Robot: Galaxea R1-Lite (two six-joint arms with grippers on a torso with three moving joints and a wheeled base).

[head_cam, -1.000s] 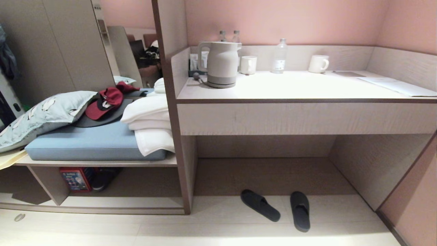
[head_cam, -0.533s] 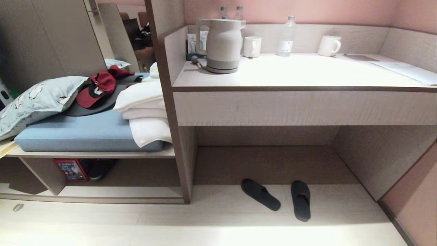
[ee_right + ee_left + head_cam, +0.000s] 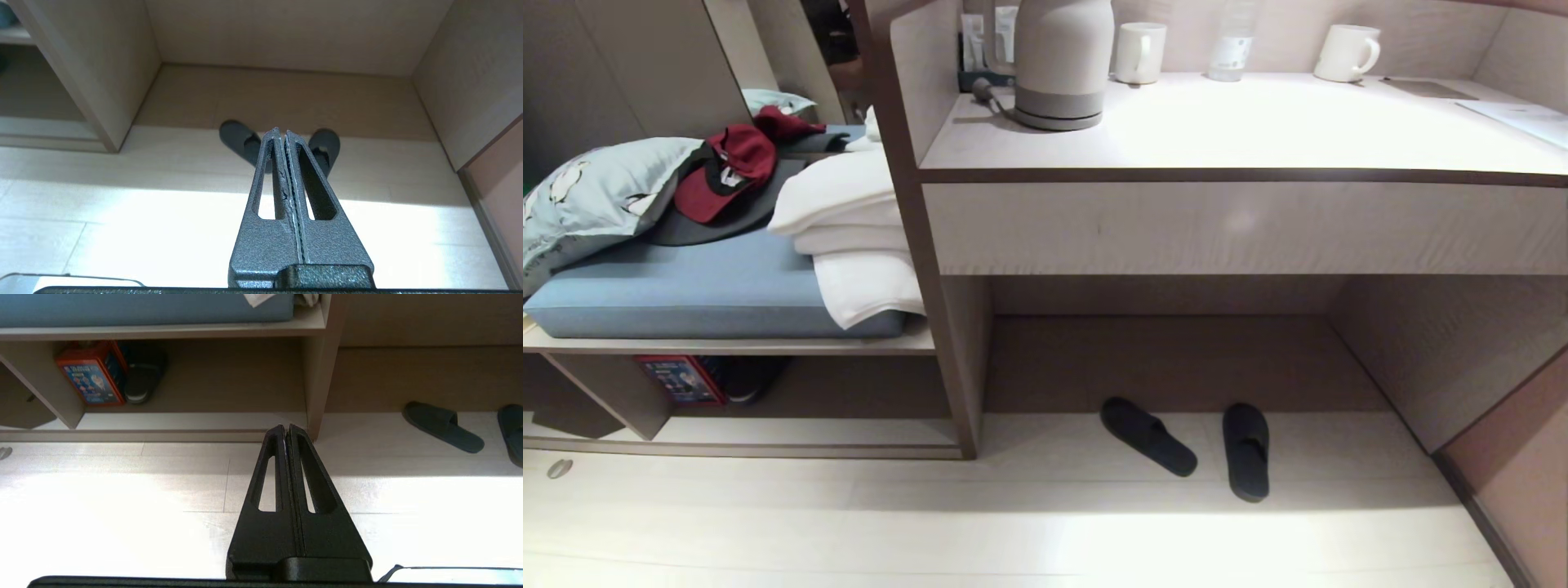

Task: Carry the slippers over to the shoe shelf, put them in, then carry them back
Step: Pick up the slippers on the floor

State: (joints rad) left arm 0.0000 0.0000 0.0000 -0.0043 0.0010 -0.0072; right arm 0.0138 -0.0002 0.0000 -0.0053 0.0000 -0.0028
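A pale grey electric kettle [image 3: 1062,65] stands on the wood-grain desk top [image 3: 1258,131] beside two white mugs [image 3: 1139,51]. Folded white towels [image 3: 849,237] overhang a blue cushion [image 3: 686,290]; a red cap [image 3: 719,167] lies near what seems a patterned pillow [image 3: 588,200].

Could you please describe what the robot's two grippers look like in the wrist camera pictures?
The left gripper has two long, smooth black fingers, each tapering to a rounded tip and pierced by a long slot. The right gripper has the same slotted, tapering shape, but its fingers show a speckled grey-black finish with a pale, worn strip along the inner edges. No arm appears in the head view.
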